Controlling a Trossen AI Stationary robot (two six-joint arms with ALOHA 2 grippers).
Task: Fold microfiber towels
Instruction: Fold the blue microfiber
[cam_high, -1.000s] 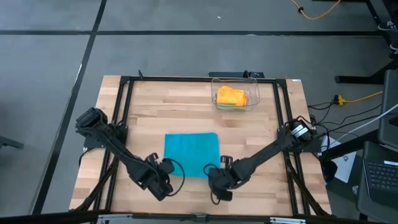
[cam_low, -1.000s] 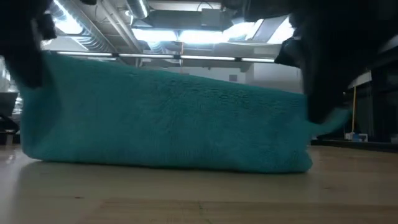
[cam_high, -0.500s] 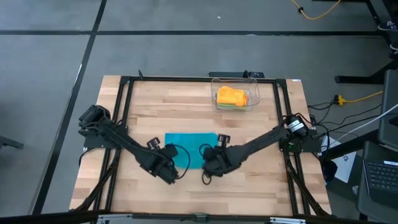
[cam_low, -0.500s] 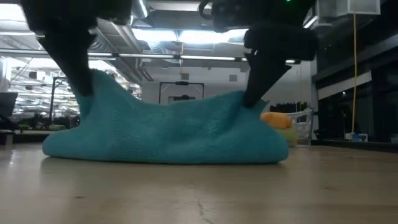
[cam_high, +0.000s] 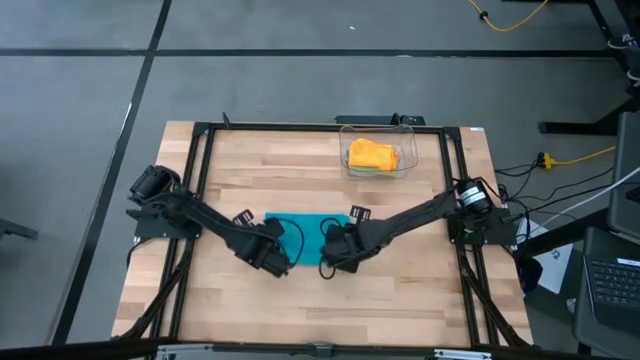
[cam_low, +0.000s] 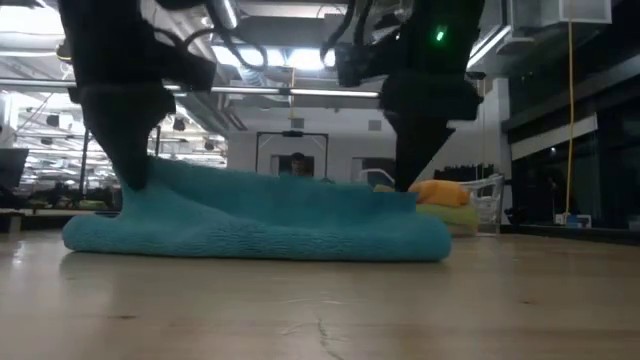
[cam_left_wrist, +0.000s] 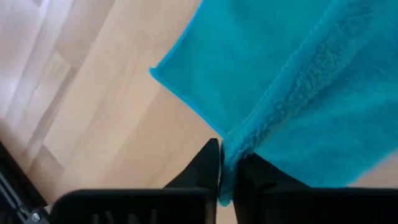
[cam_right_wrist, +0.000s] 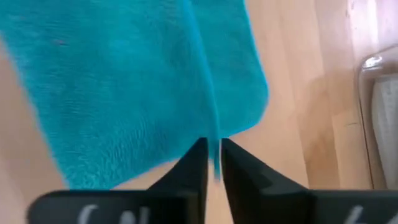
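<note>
Teal towel (cam_high: 303, 232) (folded over) pinched by left gripper (cam_left_wrist: 229, 180) and right gripper (cam_right_wrist: 213, 163).

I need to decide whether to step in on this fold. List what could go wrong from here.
1. The left gripper and right gripper each pinch only a thin edge of the teal towel; releasing unevenly could leave the folded layer skewed.
2. In the low view the carried edge sits raised over the lower layer, so it may spring back or bunch once let go.
3. The clear bin holding the orange towel stands just beyond the right arm; a wide retreat might nudge it.
</note>
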